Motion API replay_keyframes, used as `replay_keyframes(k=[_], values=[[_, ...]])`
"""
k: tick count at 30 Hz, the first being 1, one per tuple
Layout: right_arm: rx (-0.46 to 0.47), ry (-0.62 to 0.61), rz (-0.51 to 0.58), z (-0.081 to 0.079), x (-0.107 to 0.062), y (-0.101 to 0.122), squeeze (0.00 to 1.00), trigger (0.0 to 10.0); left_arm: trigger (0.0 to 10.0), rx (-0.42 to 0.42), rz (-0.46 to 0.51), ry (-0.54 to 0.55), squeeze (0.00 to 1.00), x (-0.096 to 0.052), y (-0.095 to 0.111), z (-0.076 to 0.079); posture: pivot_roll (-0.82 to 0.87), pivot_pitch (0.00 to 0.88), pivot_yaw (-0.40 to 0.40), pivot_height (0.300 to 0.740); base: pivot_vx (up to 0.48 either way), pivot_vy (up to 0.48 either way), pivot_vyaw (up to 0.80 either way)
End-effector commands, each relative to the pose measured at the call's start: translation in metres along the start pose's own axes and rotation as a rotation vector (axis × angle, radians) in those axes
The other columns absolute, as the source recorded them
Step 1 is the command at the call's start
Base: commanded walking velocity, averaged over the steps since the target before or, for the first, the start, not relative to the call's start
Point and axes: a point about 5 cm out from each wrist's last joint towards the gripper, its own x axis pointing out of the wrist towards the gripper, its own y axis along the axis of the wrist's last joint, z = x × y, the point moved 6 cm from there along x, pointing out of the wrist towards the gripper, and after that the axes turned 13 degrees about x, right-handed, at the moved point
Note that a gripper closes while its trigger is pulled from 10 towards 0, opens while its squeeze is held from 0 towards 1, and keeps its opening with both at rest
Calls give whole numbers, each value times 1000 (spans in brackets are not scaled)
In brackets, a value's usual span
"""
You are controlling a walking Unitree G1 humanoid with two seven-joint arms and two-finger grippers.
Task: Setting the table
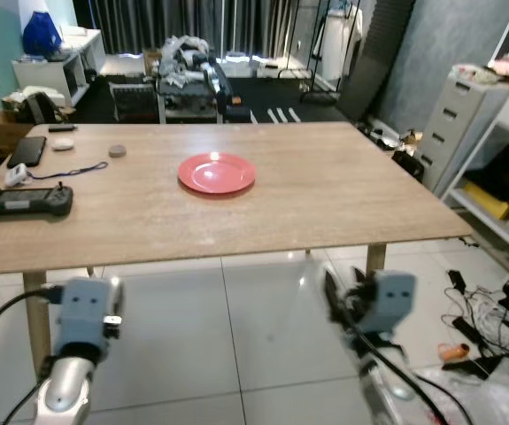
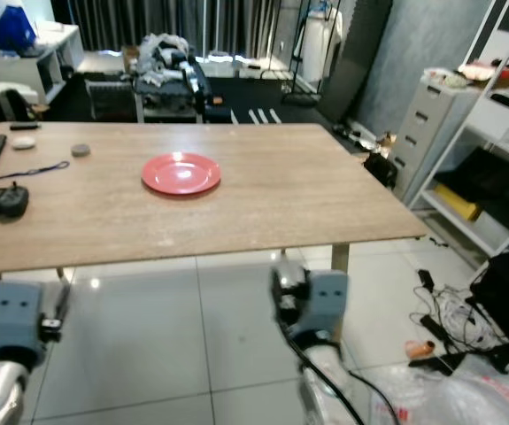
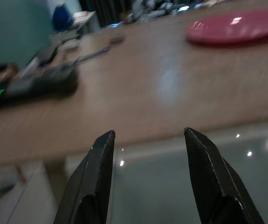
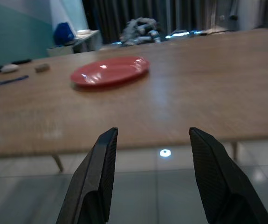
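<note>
Plate: the round red plate (image 1: 216, 173) sits alone mid-way on the long wooden table (image 1: 325, 204), ready for a meal.
Left gripper (image 3: 147, 140): wide apart, holding nothing, low before the table edge.
Right gripper (image 4: 152, 137): wide apart too, empty, waiting.

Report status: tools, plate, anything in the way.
Left tool and right tool open, empty, low before the table. Red plate alone mid-table. Black controller at table's left; nothing blocking the plate.
</note>
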Motion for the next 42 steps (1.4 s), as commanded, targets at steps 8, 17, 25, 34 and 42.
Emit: replay_keyframes(k=[8, 17, 25, 34, 42], values=[[62, 69, 1, -29, 0, 12, 0, 10000, 10000, 10, -6, -15, 0, -6, 16, 1, 81, 167, 46, 740, 480, 0, 0], [44, 46, -25, -23, -2, 13, 0, 10000, 10000, 5, -12, -30, 0, -8, 21, 4, 78, 167, 46, 740, 480, 0, 0], [31, 29, -46, -20, -4, 14, 0, 10000, 10000, 2, -26, -50, 0, -9, 25, 8, 77, 165, 48, 740, 480, 0, 0], [24, 33, -59, -21, -4, 15, 0, 10000, 10000, 3, -36, -58, 0, -10, 25, 9, 82, 165, 50, 740, 480, 0, 0], [21, 41, -71, -25, -4, 13, 0, 10000, 10000, 38, -49, -81, 0, -10, 24, 12, 82, 163, 50, 740, 480, 0, 0]])
